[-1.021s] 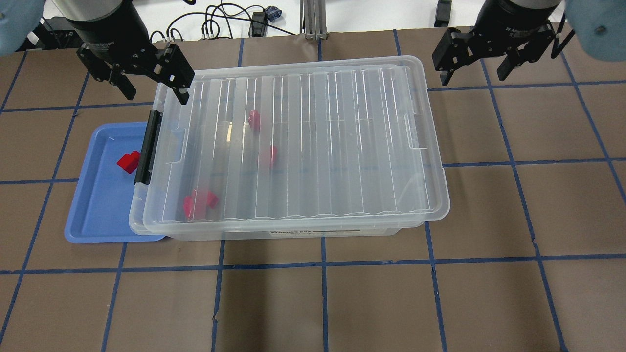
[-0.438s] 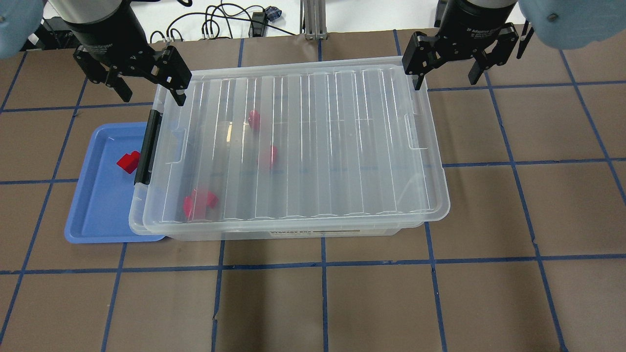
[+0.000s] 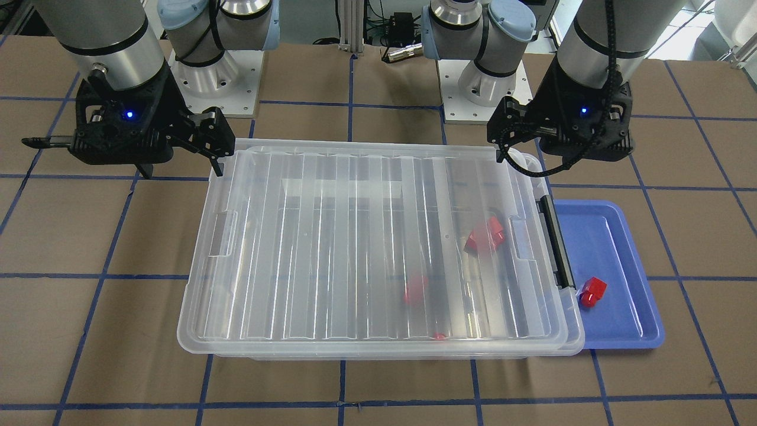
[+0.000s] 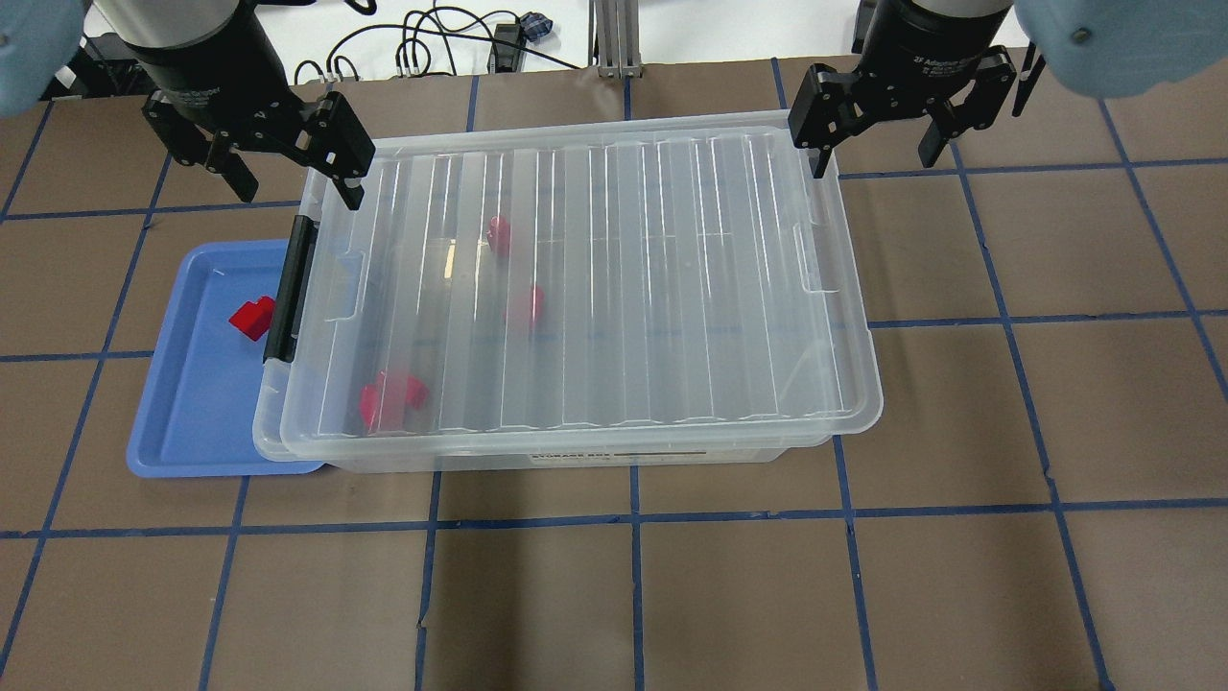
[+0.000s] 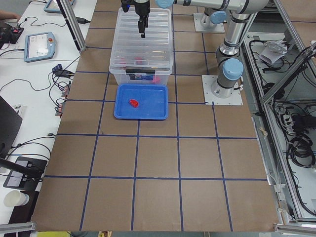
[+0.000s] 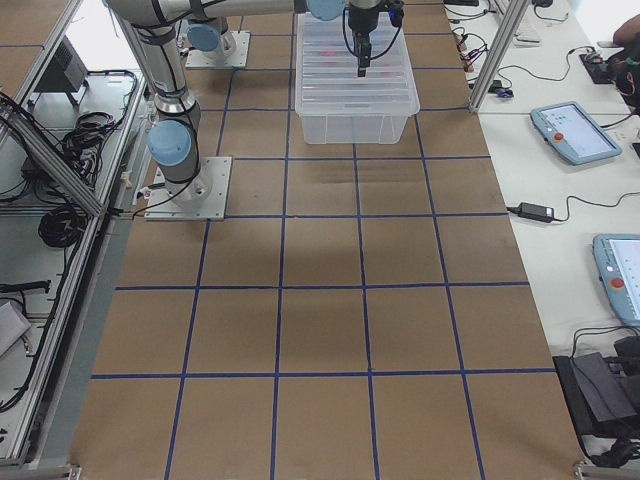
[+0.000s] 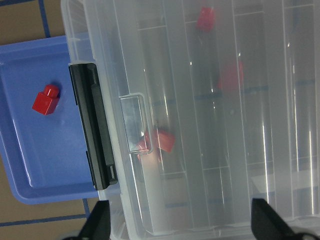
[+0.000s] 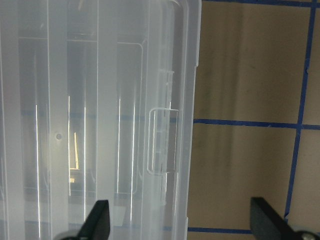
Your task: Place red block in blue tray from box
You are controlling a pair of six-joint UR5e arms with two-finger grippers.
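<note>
Clear plastic box point(image 4: 672, 451), ribbed lid point(image 4: 614, 278) on: left gripper point(image 4: 299, 192), right gripper point(image 4: 874, 161), both released, should pinch its 12 o'clock corners evenly.

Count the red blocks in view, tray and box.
4. One red block in the blue tray; three in the box, blurred through its lid: one far side, one middle, one near corner by the tray, possibly two together.

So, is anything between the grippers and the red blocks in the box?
Yes. The ribbed clear lid is on the box and covers the red blocks inside. The left gripper and right gripper, both open, are at two of the lid's corners, outside it.
</note>
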